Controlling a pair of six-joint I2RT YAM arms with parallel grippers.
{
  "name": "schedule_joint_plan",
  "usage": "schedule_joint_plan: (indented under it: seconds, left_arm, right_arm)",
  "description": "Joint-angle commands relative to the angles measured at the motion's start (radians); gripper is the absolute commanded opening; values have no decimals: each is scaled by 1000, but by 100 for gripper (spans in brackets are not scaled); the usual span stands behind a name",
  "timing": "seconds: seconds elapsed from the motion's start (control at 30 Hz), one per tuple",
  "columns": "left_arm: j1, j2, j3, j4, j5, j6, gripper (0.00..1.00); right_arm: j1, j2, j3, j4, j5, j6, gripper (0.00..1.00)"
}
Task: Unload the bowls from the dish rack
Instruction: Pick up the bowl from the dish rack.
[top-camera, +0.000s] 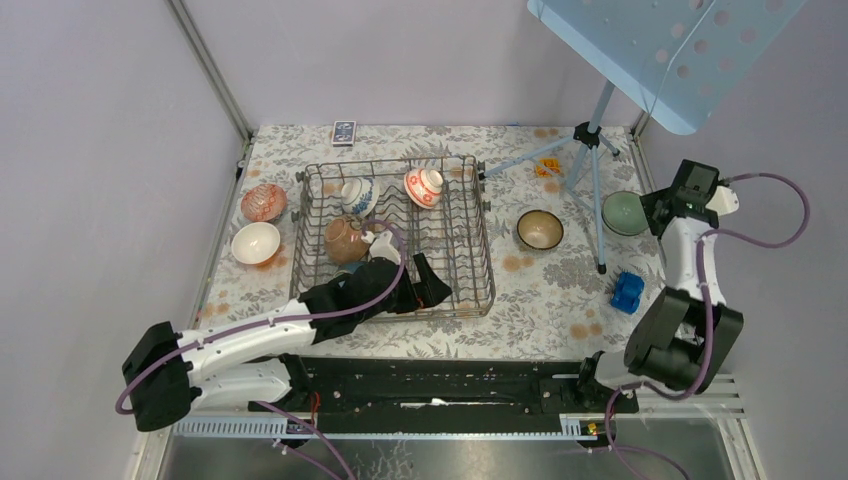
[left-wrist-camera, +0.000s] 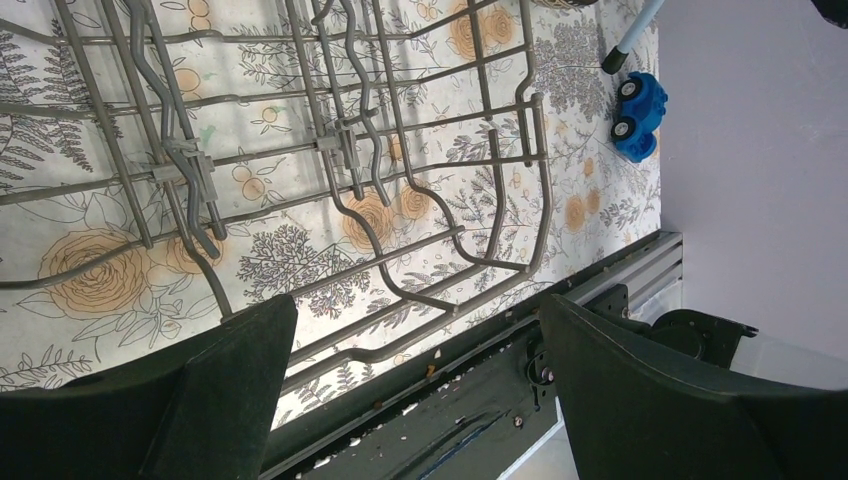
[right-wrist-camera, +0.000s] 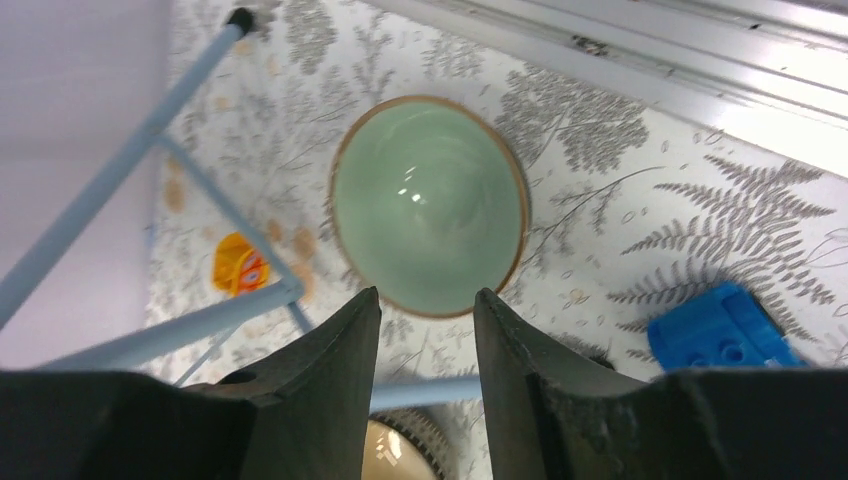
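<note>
The grey wire dish rack (top-camera: 470, 240) stands mid-table and holds a blue-and-white bowl (top-camera: 358, 195), a red-and-white bowl (top-camera: 425, 187) and a brown bowl (top-camera: 345, 238). My left gripper (top-camera: 432, 283) hangs over the rack's near right part, open and empty. In the left wrist view (left-wrist-camera: 417, 305) only bare rack wires (left-wrist-camera: 340, 150) lie below it. My right gripper (top-camera: 657, 207) hovers at the far right, open and empty, just above a green bowl (right-wrist-camera: 428, 205) that sits on the table (top-camera: 625, 213).
A red patterned bowl (top-camera: 264, 203) and a white bowl (top-camera: 255, 243) sit left of the rack. A dark bowl (top-camera: 540, 229) sits right of it. A blue tripod (top-camera: 592, 150) stands by the green bowl. A blue toy (top-camera: 627, 292) lies near the right arm.
</note>
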Motion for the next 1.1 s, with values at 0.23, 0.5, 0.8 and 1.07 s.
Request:
schedule_joint_plan:
  seconds: [0.23,0.5,0.8,1.07]
  left_arm:
    - [1,-68,53,-45,-12,6,97]
    - [1,-97,137,-165,-107,61,97]
    - [1,-116,269,-307,-324,172,99]
    - [45,-118,316,-403,-504,278,99]
  right_arm:
    - [128,-436,-276,-10,-121,112,49]
    - [410,-720,-363,-22,-254,-64,50]
    - [822,-757,-378,12,-346,-174,55]
    - [1208,-461,-297,147,-124,-263,57]
